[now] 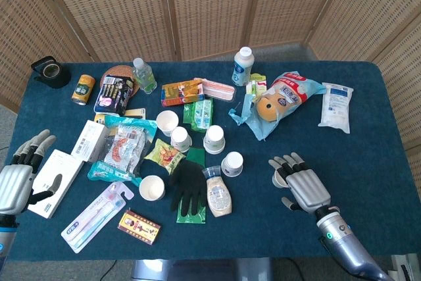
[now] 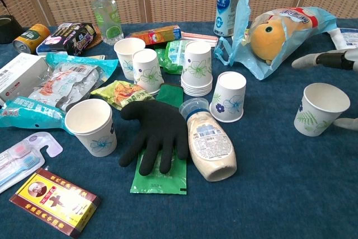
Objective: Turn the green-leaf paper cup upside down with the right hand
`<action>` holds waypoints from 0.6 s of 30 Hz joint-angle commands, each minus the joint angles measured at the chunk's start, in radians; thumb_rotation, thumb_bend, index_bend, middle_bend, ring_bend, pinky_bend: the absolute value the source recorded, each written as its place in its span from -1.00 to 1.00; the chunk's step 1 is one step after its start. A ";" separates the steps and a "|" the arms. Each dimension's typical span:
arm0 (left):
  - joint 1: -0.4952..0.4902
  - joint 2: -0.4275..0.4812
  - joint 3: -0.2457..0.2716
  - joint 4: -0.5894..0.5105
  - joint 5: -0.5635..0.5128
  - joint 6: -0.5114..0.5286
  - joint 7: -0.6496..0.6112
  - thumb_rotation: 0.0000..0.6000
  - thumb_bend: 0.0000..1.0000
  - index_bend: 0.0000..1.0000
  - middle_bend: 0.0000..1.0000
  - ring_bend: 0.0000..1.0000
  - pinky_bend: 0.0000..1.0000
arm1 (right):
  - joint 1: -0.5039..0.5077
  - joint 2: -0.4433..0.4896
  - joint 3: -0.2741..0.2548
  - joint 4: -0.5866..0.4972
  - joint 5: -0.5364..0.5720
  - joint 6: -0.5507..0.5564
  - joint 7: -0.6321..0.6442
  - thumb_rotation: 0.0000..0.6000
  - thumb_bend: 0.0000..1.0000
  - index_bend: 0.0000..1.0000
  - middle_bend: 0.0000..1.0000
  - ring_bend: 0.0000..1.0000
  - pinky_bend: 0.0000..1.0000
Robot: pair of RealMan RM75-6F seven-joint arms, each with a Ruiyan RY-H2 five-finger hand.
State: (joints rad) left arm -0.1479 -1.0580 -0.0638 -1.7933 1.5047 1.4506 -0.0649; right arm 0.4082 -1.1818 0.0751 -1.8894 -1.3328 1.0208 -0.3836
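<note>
Green-leaf paper cup [image 2: 318, 108] stands upright, mouth up, at right of the chest frame on the blue table [image 2: 279, 194]; right hand [image 1: 300, 185] beside it with fingers spread, holding nothing; left hand [image 1: 16, 179] lower left, likewise open-fingered and empty.

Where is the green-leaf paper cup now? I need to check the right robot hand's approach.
The green-leaf paper cup stands upright at the chest view's right edge, apart from the other cups, with the right robot hand beside it.
</note>
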 commanded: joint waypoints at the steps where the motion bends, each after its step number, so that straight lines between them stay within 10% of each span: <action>1: 0.001 -0.002 0.001 0.005 -0.003 -0.001 -0.003 1.00 -0.08 -0.92 -0.90 -0.95 -0.80 | 0.016 -0.009 0.003 0.005 0.020 -0.014 -0.011 1.00 -0.35 -1.00 -1.00 -1.00 -0.93; 18: 0.013 -0.008 0.004 0.036 -0.018 0.005 -0.028 1.00 -0.08 -0.92 -0.90 -0.95 -0.80 | 0.085 -0.066 0.007 0.097 0.114 -0.075 0.006 1.00 -0.31 -1.00 -1.00 -1.00 -0.63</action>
State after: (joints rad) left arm -0.1352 -1.0656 -0.0596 -1.7578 1.4873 1.4554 -0.0932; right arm 0.4898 -1.2441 0.0821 -1.7973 -1.2217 0.9480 -0.3808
